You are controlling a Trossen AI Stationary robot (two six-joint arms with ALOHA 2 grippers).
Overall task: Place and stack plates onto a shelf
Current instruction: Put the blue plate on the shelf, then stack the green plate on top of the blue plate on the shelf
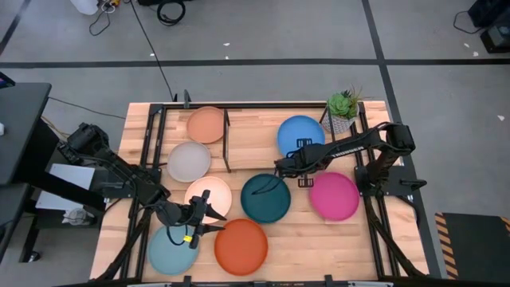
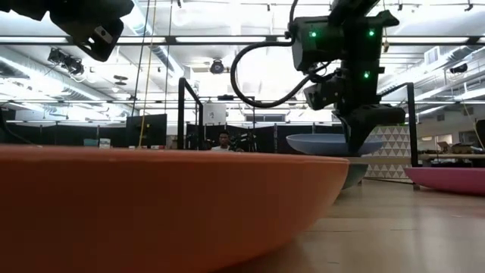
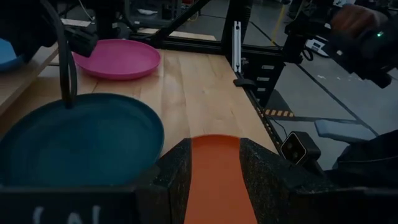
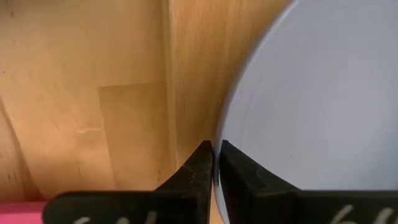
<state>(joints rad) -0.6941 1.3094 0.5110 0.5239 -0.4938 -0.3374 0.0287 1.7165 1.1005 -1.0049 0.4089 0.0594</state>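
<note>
Low view mostly blocked by the orange plate (image 2: 167,201) up close; shelf (image 1: 227,139) rails only partly readable from above, its near right part cut off behind the right arm.

Blue plate (image 1: 300,134) is round, so no long axis; sits about level in low view, resting on the wooden shelf board, rim pointing back toward the right gripper (image 4: 215,163). R gripper is at that plate's near edge, fingers nearly pressed together, pinching the rim. Teal plate (image 1: 265,198) just beside/below it, magenta plate (image 1: 334,195) near, on its other side.

Left gripper (image 1: 199,217): fingers spread, orange plate showing between them in wrist view, not touching as far as I can tell. Cream plate (image 1: 208,196) just behind it, aqua plate (image 1: 173,249) beside. Grey plate (image 1: 189,162) & peach plate (image 1: 206,124) farther off, by the shelf.
</note>
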